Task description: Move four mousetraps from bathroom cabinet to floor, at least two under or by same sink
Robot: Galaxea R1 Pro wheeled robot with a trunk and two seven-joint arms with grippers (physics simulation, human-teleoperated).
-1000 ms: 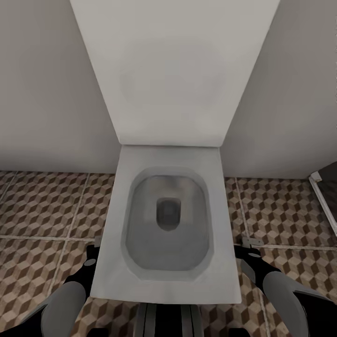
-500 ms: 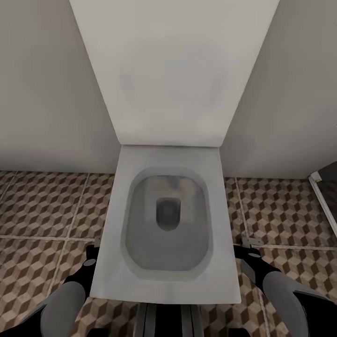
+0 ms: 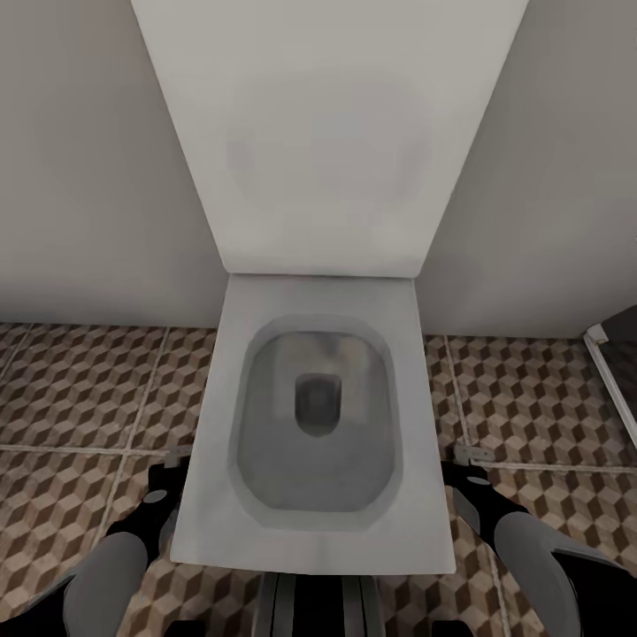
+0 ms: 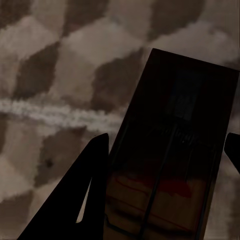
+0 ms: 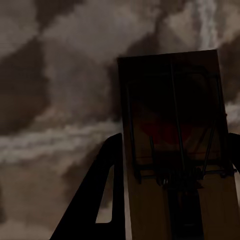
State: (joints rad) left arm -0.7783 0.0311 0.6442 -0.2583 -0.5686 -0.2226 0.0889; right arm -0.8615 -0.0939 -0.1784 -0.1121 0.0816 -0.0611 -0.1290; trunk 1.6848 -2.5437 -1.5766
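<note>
A white square-edged toilet (image 3: pixel 318 425) with its lid raised against the pale wall (image 3: pixel 88 177) stands straight ahead in the head view, on the bathroom floor of large square tiles printed with a brown, beige and cream cube pattern (image 3: pixel 80 389).

The left end effector (image 3: pixel 170 469) sits low at the near left of the toilet, close to its side, and the right end effector (image 3: pixel 467 462) sits at the near right, likewise close beside the bowl (both arms show as grey forearms with black wrists).

In the left wrist view, a small flat tan-brown wooden mousetrap with a metal wire frame (image 4: pixel 172 160) is clamped between the dark fingers (image 4: pixel 80 200) of the left end effector, held above the tiles with a pale grout line behind it. In the right wrist view, a second flat wooden mousetrap with a wire bar and a reddish patch (image 5: pixel 175 150) is gripped between the right end effector's fingers (image 5: pixel 100 200), also over the patterned tiles.

At the far right edge of the head view, a dark opening with a white frame (image 3: pixel 615 372) meets the floor.
</note>
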